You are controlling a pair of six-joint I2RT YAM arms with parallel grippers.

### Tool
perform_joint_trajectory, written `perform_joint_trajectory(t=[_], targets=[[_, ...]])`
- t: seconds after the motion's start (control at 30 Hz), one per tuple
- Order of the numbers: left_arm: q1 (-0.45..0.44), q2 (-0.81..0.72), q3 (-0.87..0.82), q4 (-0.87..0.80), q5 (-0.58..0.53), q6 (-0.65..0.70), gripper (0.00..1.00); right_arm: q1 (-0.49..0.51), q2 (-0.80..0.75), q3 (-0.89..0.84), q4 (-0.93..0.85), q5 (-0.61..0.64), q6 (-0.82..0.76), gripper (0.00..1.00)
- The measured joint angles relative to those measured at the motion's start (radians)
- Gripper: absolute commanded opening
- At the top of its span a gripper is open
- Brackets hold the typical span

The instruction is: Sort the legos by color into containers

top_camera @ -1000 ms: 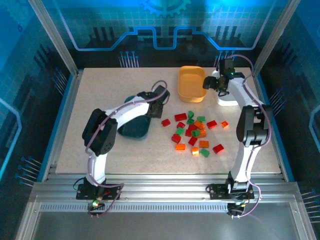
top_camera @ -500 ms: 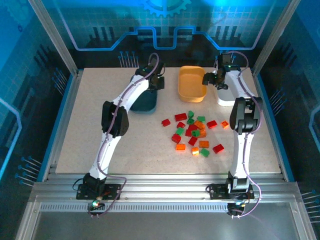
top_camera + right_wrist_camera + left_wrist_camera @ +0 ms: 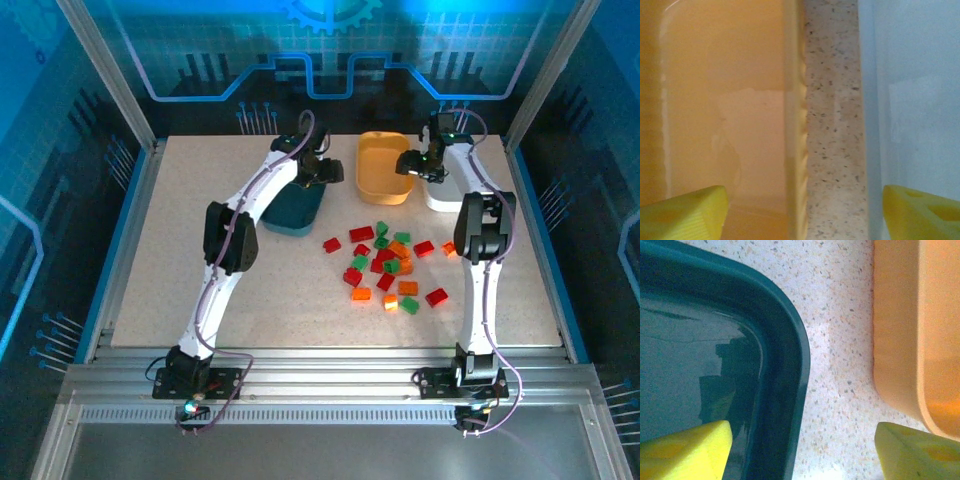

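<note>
The left tool [image 3: 328,172] gapes wide and empty over the dark teal tray [image 3: 298,212], upper centre. The right tool [image 3: 412,165], also wide and empty, straddles the orange tray [image 3: 380,160] and white tray [image 3: 440,200]. The legos [image 3: 385,262] lie scattered mid-tabletop [image 3: 180,200].

Blue-tinted overhead light, soft wrist close-ups, reflections in teal tray [image 3: 790,385]

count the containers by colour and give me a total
dark teal tray: 1
orange tray: 1
white tray: 1
total: 3
</note>
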Motion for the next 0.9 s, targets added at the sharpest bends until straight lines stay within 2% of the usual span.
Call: perform_joint_trajectory(t=[0.17, 0.27, 0.37, 0.5, 0.67, 0.8, 0.9], targets=[[0.032, -0.256, -0.277, 0.052, -0.013, 0.019, 0.79, 0.047, 0.001, 0.0, 0.0, 0.041, 0.021, 0.54], [0.093, -0.461, -0.482, 0.107, -0.052, 0.049, 0.78, 0.077, 0.001, 0.0, 0.001, 0.066, 0.037, 0.44], [0.169, -0.571, -0.615, 0.16, -0.084, 0.082, 0.76, 0.098, 0.001, -0.004, 0.009, 0.08, 0.047, 0.34], [0.235, -0.57, -0.746, 0.229, -0.104, 0.124, 0.74, 0.111, 0.001, -0.027, 0.024, 0.095, 0.054, 0.28], [0.233, -0.474, -0.801, 0.273, -0.088, 0.153, 0.7, 0.121, -0.01, -0.053, 0.049, 0.109, 0.054, 0.23], [0.229, -0.432, -0.805, 0.293, -0.079, 0.153, 0.57, 0.132, -0.025, -0.077, 0.063, 0.126, 0.051, 0.18], [0.23, -0.426, -0.805, 0.308, -0.081, 0.151, 0.42, 0.135, -0.033, -0.09, 0.066, 0.132, 0.045, 0.15]])
